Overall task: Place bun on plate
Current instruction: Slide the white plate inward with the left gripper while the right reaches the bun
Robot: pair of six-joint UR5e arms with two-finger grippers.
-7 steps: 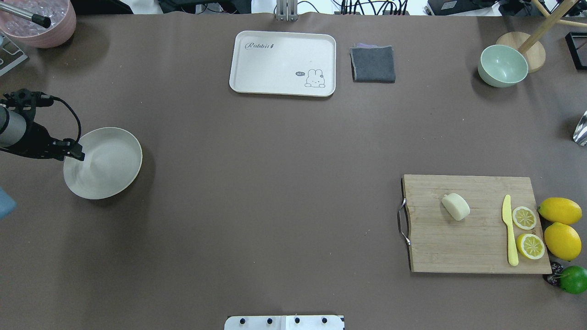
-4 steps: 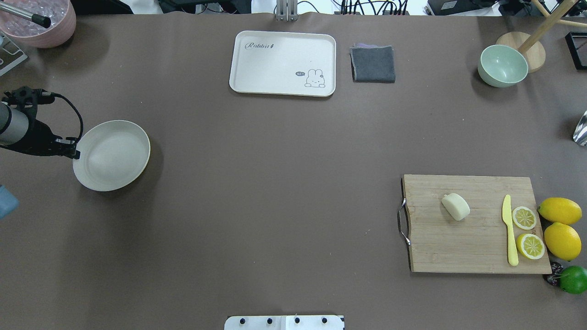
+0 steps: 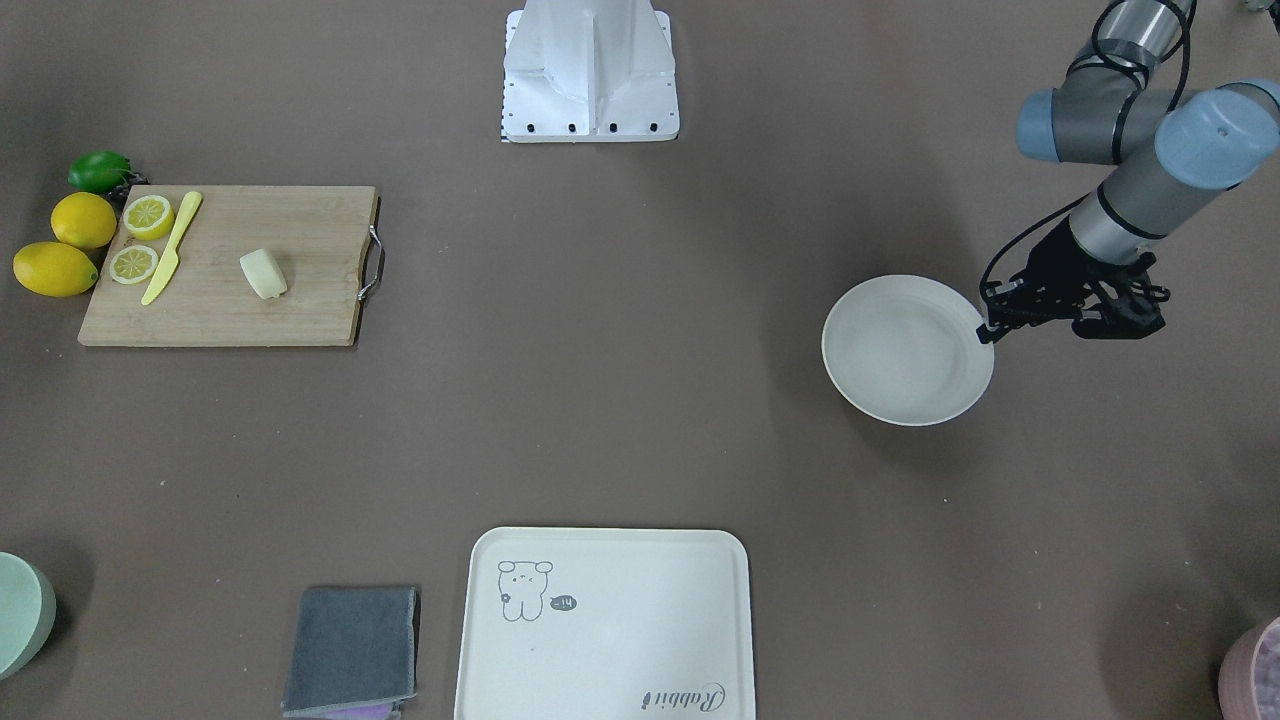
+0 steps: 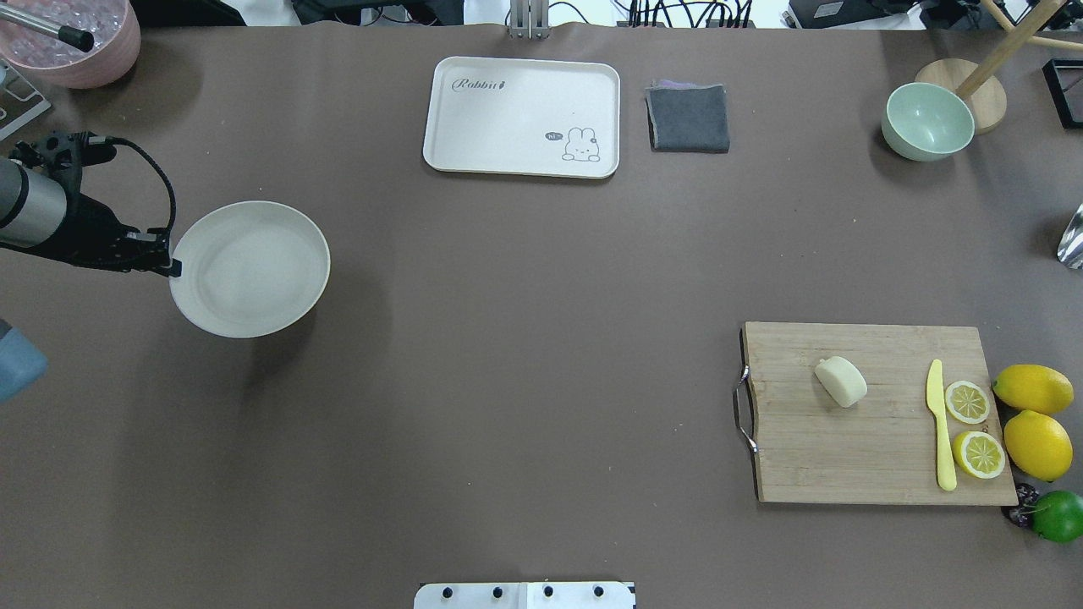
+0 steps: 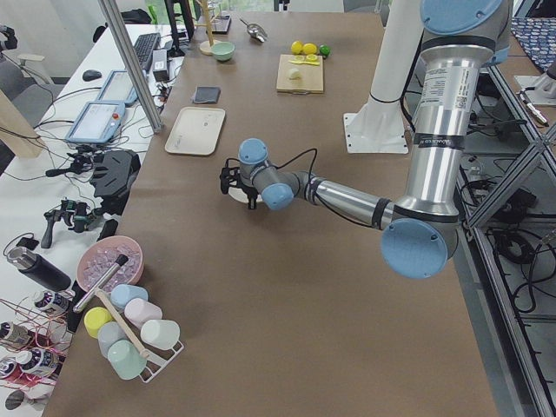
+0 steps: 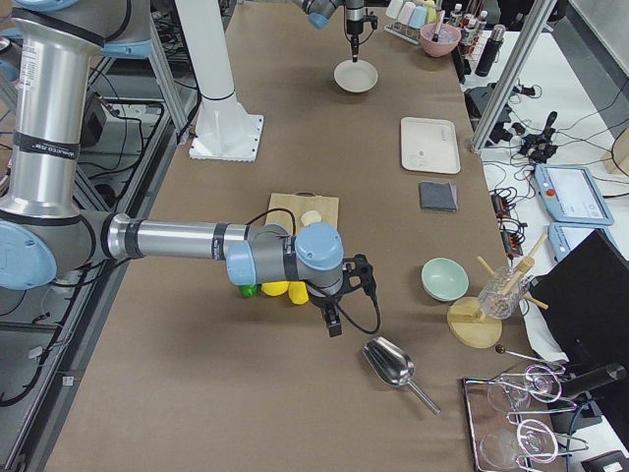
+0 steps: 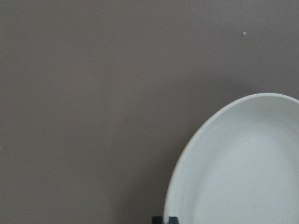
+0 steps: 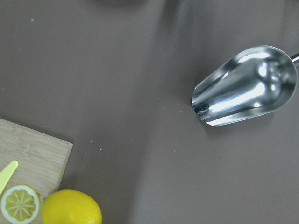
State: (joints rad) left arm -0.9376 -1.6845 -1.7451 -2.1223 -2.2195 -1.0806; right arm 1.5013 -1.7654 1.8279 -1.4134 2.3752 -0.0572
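The bun (image 4: 841, 381) lies on the wooden cutting board (image 4: 871, 440) at the table's right side, also seen in the front view as the bun (image 3: 263, 273). The plate (image 4: 250, 269) hangs just above the table on the left, casting a shadow below it. My left gripper (image 4: 173, 268) is shut on the plate's left rim; its fingertips (image 7: 165, 219) show at the rim in the left wrist view. My right gripper (image 6: 334, 323) shows only in the exterior right view, beyond the lemons, and I cannot tell its state.
On the board lie a yellow knife (image 4: 939, 423) and two lemon halves (image 4: 967, 402); whole lemons (image 4: 1034, 389) and a lime (image 4: 1058, 515) sit beside it. A rabbit tray (image 4: 522, 117), grey cloth (image 4: 689, 118) and green bowl (image 4: 927, 121) line the far edge. A metal scoop (image 8: 247, 86) lies at right.
My left gripper has carried the plate to the right and a little farther from the robot. The bun and the board have not moved.
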